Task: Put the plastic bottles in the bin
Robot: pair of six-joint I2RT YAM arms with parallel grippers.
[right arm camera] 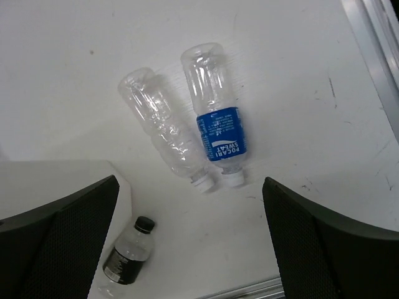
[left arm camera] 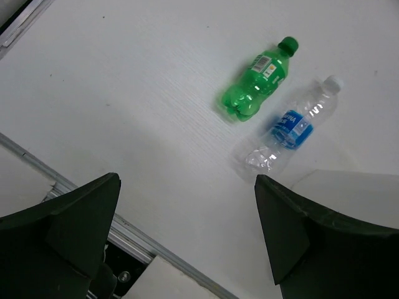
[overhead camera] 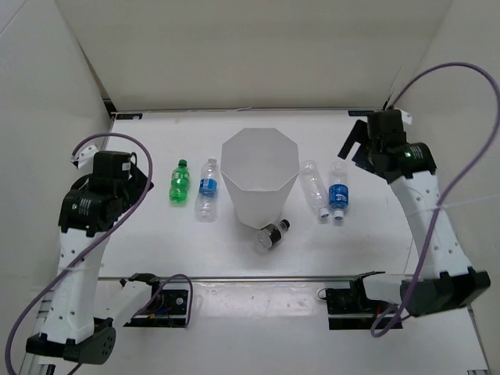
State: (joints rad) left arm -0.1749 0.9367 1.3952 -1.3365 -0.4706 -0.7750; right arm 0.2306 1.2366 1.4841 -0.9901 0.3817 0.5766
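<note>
Fingers of the left gripper framed the wrist view, spread wide with nothing between them. I saw the same on the right gripper: jaws fully apart, empty.

Left of the bin I logged two bottles lying flat, side by side but apart. The green bottle had its long axis running near to far, cap toward the back wall. The left blue-label bottle lay parallel, cap also toward the far end, between the green one and the bin. Both lay ahead of the left gripper and off to its bin side, with bare table between them and it.

Right of the bin, the plain clear bottle and the right blue-label bottle lay with caps toward the near edge. Their necks were close together and their bases spread apart. The right gripper hung over them, and both showed in the gap between its fingers.

The dark bottle lay at the bin's near-right foot, silvery base toward me, black cap angled away to the right. Whether it touched the bin I could not tell.

The bin stood upright at mid-table, mouth open. Open room lay near side, up to the metal rail, and behind the bin to the wall.
</note>
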